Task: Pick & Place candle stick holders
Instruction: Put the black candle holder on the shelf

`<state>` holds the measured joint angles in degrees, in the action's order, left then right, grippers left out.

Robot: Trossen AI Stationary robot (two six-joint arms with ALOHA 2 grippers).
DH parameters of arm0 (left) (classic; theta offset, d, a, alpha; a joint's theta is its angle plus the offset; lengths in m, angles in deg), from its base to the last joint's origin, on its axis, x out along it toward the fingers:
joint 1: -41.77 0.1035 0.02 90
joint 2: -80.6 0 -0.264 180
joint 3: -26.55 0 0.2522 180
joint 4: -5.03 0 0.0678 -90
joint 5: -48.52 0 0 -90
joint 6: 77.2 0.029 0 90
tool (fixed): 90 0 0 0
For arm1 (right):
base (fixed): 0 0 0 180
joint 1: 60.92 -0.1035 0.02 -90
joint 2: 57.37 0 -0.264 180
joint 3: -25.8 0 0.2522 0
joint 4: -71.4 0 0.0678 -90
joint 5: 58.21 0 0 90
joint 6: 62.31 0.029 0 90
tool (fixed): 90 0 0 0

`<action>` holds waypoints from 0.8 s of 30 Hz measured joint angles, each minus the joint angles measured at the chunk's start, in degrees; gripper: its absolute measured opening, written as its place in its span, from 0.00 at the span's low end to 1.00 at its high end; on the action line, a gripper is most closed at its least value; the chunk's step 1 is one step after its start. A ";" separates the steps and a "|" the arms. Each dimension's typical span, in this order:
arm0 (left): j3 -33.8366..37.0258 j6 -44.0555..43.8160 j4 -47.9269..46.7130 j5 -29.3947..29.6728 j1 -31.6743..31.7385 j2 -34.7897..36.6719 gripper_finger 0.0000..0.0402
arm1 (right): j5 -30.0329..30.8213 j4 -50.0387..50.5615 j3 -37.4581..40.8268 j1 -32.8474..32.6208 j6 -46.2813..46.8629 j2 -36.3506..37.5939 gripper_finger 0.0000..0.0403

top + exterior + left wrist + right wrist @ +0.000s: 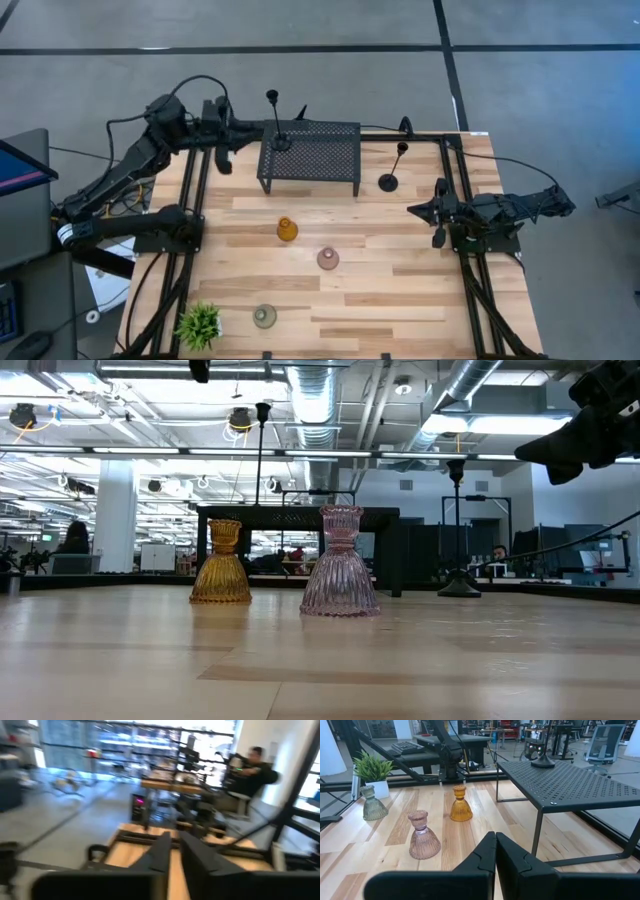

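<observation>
looking down on the bench (400, 300), we see the right pincer (437, 215) clenched on nothing, its fingers pressed together in its own wrist view (495, 851), hovering by the bench's right rail. the left pincer (222, 158) hangs past the far left corner beside the mesh stand (310, 155), its fingers close together and holding nothing that we can see.

one tall black holder (275, 120) stands on the stand's left end. the second tall black holder (392, 168) stands on the wood just off the stand's right end, and this is the piece nearest the right pincer: it lies toward the far edge and a little inward from it, with its stem upright. we judge that the next reach turns on this, since an upright thin stem asks for a level approach with the fingers parted to either side of it.

the squat holders sit farther off. the amber holder (287, 230) and the pink holder (328, 259) stand mid-bench, inward from the right pincer; in the right wrist view the pink one (423, 835) is the closer. the grey-green holder (264, 316) stands near the front edge, beside the small plant (200, 324), well apart from both pincers.
</observation>
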<state>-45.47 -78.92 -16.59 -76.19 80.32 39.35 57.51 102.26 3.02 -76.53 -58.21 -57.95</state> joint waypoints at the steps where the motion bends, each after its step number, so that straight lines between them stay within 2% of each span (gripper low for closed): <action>1: 0.19 0.07 -0.63 -1.58 -0.02 0.21 0.04 | 0.02 -0.02 -0.02 0.00 0.00 0.00 0.00; 3: 2.19 0.53 -0.71 -4.34 -0.66 1.15 0.02 | 0.02 -0.02 0.00 0.00 0.00 0.00 0.00; 5: 4.94 1.28 -0.55 -4.33 -2.32 2.39 0.02 | 0.00 -0.02 0.00 0.00 0.00 0.00 0.00; 9: 12.68 1.45 1.70 -0.59 -6.03 6.52 0.01 | 0.00 -0.02 -0.01 0.00 -0.01 0.00 0.00; 14: 23.98 1.45 10.06 2.20 -11.12 11.88 0.01 | 0.02 0.00 -0.01 0.04 -0.01 0.00 0.00; 17: 29.83 1.42 12.55 6.24 -13.98 14.45 0.01 | 0.02 -0.01 -0.02 0.04 -0.02 0.00 0.00; 19: 33.06 1.45 12.94 8.59 -15.77 15.67 0.01 | 0.02 0.00 0.00 0.04 -0.02 0.00 0.00; 24: 39.59 0.83 15.21 10.09 -20.32 16.93 0.01 | 0.04 0.02 -0.02 0.04 -0.09 0.00 0.00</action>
<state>-5.88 -78.09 -1.38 -66.10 60.00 56.28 57.55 102.28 3.00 -76.49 -58.31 -57.95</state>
